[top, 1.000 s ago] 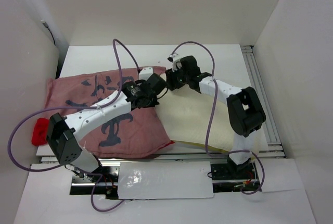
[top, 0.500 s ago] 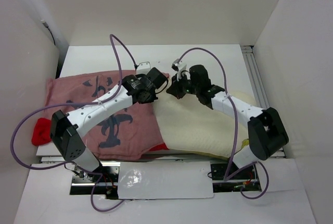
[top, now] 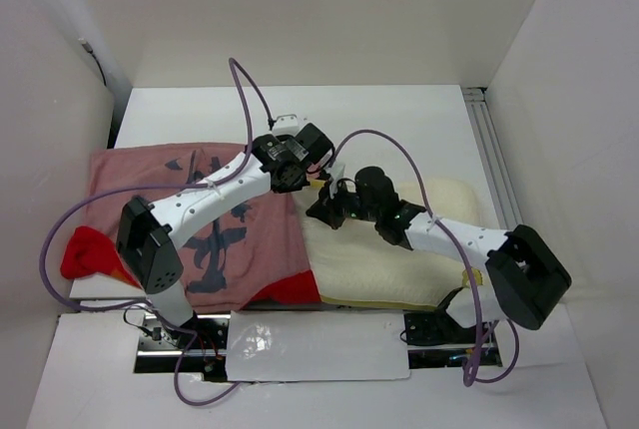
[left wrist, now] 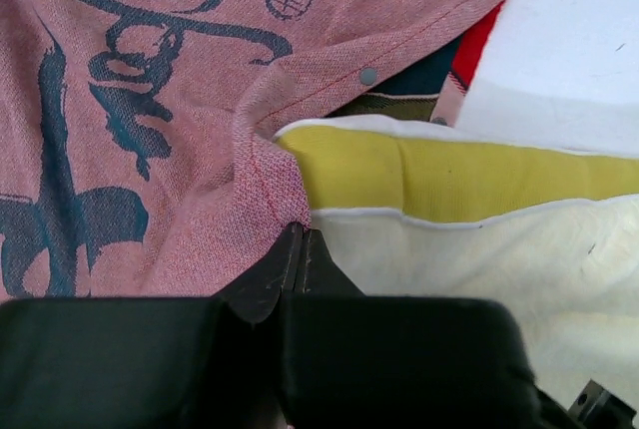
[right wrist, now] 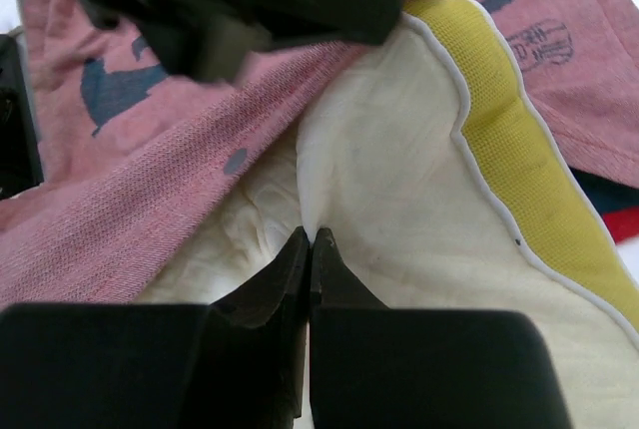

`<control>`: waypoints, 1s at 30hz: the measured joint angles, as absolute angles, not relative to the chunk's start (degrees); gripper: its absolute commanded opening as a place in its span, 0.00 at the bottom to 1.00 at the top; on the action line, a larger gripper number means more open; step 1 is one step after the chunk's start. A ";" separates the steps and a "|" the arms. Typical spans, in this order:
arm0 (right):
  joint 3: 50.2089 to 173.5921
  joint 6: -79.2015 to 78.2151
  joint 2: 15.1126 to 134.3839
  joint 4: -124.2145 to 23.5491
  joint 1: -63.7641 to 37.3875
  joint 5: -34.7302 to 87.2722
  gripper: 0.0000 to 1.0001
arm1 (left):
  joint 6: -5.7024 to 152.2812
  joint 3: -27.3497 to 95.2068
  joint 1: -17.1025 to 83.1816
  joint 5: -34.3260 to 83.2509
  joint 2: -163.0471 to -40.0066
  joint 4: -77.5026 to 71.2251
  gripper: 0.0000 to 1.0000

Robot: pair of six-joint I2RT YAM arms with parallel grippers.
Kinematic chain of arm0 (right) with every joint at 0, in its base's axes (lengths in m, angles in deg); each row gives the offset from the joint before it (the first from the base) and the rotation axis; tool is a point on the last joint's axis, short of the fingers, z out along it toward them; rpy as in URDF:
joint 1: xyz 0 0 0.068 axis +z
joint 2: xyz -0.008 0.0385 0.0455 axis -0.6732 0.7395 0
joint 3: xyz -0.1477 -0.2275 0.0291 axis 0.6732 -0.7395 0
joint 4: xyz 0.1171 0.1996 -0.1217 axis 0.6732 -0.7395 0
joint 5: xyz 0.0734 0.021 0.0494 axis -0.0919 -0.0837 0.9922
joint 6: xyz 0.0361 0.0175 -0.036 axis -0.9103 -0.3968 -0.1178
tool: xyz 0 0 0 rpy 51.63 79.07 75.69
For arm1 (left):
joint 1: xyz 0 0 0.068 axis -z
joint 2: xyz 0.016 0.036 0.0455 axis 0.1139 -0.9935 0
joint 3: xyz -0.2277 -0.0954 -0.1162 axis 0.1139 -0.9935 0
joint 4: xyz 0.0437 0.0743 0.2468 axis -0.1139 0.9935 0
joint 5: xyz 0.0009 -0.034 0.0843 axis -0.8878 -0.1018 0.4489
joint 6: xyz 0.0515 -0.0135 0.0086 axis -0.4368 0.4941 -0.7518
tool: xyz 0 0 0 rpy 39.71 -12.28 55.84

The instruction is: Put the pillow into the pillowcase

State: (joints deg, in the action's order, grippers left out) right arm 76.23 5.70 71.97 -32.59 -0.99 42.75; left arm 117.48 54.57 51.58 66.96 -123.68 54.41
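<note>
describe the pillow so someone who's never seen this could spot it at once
On the white table, look right of the pinkish-red pillowcase. The pillow is the cream padded rectangle there, its left end tucked under the case's edge; only it is pale, with a yellow edge.

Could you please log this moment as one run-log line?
left hand shut on pillowcase hem; right hand shut on pillow; pillow mostly outside

The pillowcase (top: 190,219) lies on the left half of the bench (top: 399,115). The pillow (top: 409,249) lies at its 3 o'clock, left end tucked under the pillowcase's open edge. The left hand (left wrist: 302,249) pinches that edge. The right hand (right wrist: 308,241), at its 5 o'clock, is closed on the pillow.
</note>
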 measured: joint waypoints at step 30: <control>79.05 -16.05 91.38 -6.58 -10.02 41.96 0.00 | 102.68 28.48 60.60 64.69 -97.17 27.24 0.00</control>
State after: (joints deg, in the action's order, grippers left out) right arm 79.05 -16.05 91.38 -6.58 -10.02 41.96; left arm 102.68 28.48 60.60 64.69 -97.17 27.24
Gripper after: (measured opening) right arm 0.014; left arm 0.036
